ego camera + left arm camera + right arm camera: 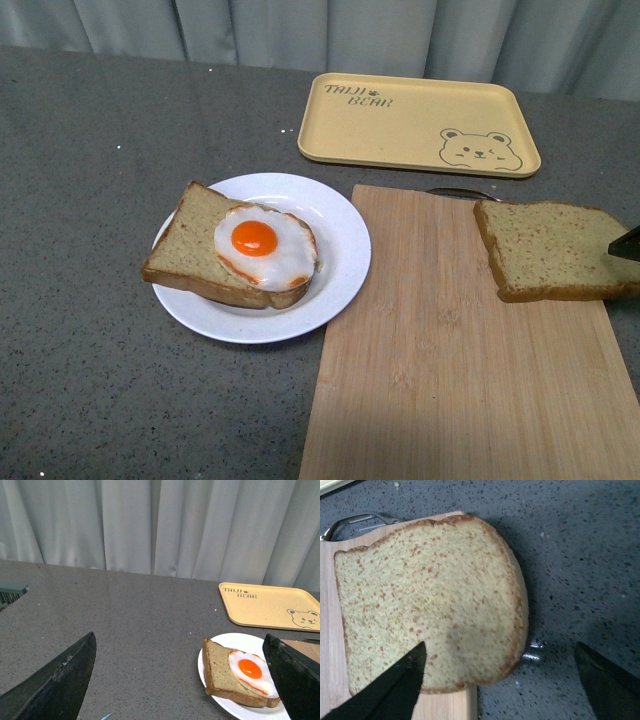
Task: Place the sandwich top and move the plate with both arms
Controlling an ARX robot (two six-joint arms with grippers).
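The sandwich top point(550, 248), a plain tan slice with a brown crust, lies at the far right corner of the wooden cutting board point(470, 360). In the right wrist view it point(430, 600) overhangs the board's edge. My right gripper point(500, 675) is open just above it, with one finger over the slice and the other over the table. Only a fingertip point(625, 243) shows in the front view. The white plate point(340, 250) holds a bread slice with a fried egg point(255, 240). My left gripper point(180, 680) is open and empty, above the table to the left of the plate point(250, 639).
A yellow tray with a bear drawing point(420, 122) lies behind the board and plate. The board's metal handle point(355, 522) sticks out at its far edge. A grey curtain hangs behind the speckled grey table point(90, 180).
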